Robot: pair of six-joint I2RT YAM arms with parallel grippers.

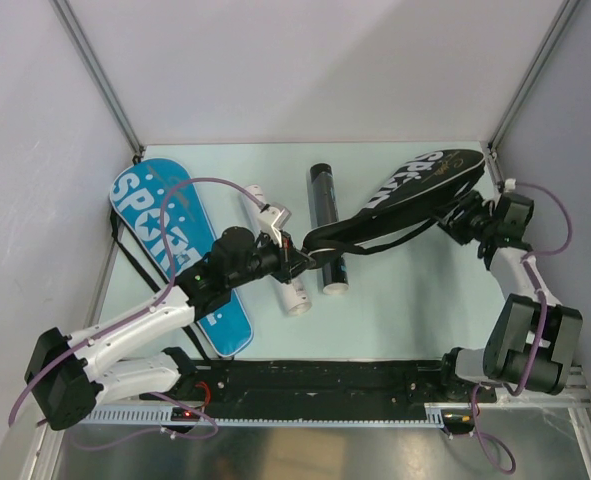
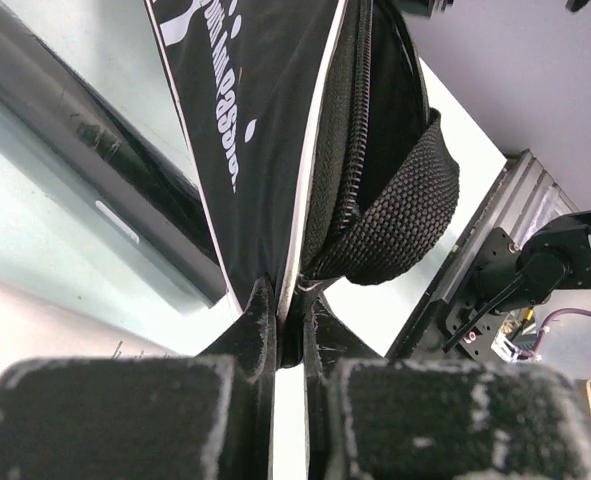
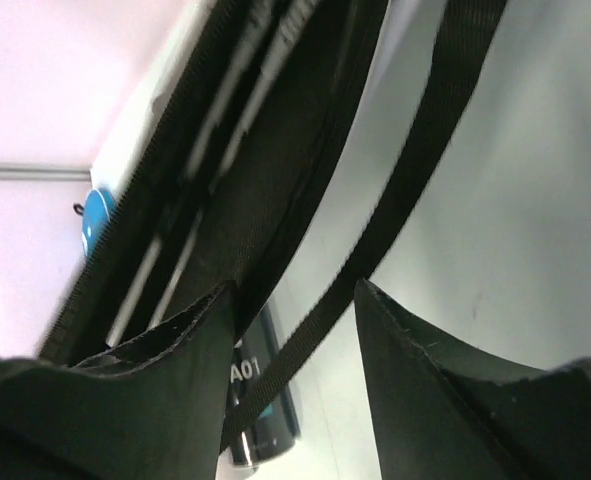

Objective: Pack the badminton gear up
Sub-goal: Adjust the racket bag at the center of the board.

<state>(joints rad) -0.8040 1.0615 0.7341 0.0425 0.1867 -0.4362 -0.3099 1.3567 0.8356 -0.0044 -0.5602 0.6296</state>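
Note:
The black racket cover point(image 1: 415, 185) stretches from the middle of the table to the back right corner, lifted between both arms. My left gripper point(image 1: 303, 262) point(image 2: 287, 295) is shut on the narrow end of the black cover point(image 2: 265, 130), by its zip and webbing strap point(image 2: 405, 210). My right gripper point(image 1: 458, 222) point(image 3: 293, 285) is open at the wide end; the strap point(image 3: 375, 250) runs between its fingers, and the left finger touches the black cover point(image 3: 245, 150). A black tube point(image 1: 325, 215) point(image 2: 85, 170) point(image 3: 265, 400) and a white tube point(image 1: 287, 285) lie beneath. The blue cover point(image 1: 175, 250) lies flat at the left.
Grey walls with aluminium posts point(image 1: 100, 80) close in the table on three sides. A black rail point(image 1: 325, 385) runs along the near edge between the arm bases. The left arm lies across the blue cover's lower half.

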